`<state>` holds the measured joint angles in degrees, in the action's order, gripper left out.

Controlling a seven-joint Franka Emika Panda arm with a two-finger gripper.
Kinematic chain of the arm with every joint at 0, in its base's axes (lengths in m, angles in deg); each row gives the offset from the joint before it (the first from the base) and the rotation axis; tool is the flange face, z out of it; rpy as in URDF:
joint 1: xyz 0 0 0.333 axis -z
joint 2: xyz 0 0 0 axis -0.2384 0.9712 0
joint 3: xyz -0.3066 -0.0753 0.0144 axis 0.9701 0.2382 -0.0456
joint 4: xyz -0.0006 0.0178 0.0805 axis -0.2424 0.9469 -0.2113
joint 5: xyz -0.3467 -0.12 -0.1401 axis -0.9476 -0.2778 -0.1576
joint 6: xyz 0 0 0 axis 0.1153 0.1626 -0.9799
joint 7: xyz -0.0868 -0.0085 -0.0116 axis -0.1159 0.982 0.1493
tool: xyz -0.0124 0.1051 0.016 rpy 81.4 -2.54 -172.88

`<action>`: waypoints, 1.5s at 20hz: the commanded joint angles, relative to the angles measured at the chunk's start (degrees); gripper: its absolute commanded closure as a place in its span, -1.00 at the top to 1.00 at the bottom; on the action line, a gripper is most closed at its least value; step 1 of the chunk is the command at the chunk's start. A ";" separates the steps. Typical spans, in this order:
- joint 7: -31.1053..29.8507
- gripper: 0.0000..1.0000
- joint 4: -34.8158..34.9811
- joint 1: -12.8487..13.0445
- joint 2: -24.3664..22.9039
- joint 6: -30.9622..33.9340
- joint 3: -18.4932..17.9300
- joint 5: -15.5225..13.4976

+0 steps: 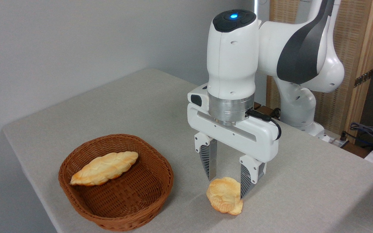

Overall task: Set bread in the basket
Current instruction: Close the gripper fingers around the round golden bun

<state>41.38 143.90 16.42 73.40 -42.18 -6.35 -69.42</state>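
Currently the gripper (227, 187) hangs over the bread (222, 194), fingers spread apart, one on each side of the bun's upper edge, not clamped. Bun sits tilted on the table (303, 181), leaning on its edge, pale flaky face toward the camera, just right of the basket (121, 212). Step in hand looks like the grasp: probably best to come lower so the pads meet the bun's middle, not the thin rim, then close gently, since a tilted bun may roll or pop out. Long braided loaf (104, 168) lies in the basket's left half; right half bare, good drop spot. Lift must clear the basket's near wall. Nothing else between the two. Cables (364, 129) far right, well apart.
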 commanded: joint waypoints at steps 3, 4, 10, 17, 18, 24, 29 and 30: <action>1.89 1.00 0.85 0.80 -0.34 -1.87 -2.44 0.46; 1.89 1.00 0.94 0.80 -0.34 -1.87 -2.53 0.46; 1.89 1.00 1.11 1.41 -0.25 -1.96 -2.53 0.46; 1.89 1.00 1.73 2.03 -0.25 -3.10 -2.53 0.46; 1.89 1.00 1.90 2.03 -0.25 -3.27 -2.53 0.46; 1.81 1.00 2.61 2.03 -0.16 -4.16 -2.53 -0.15; 1.81 1.00 3.04 3.00 -0.08 -4.16 -2.53 -0.24; 1.81 1.00 3.13 3.08 -0.08 -4.16 -2.53 -0.24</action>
<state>42.54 145.77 18.43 73.68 -44.64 -7.97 -69.43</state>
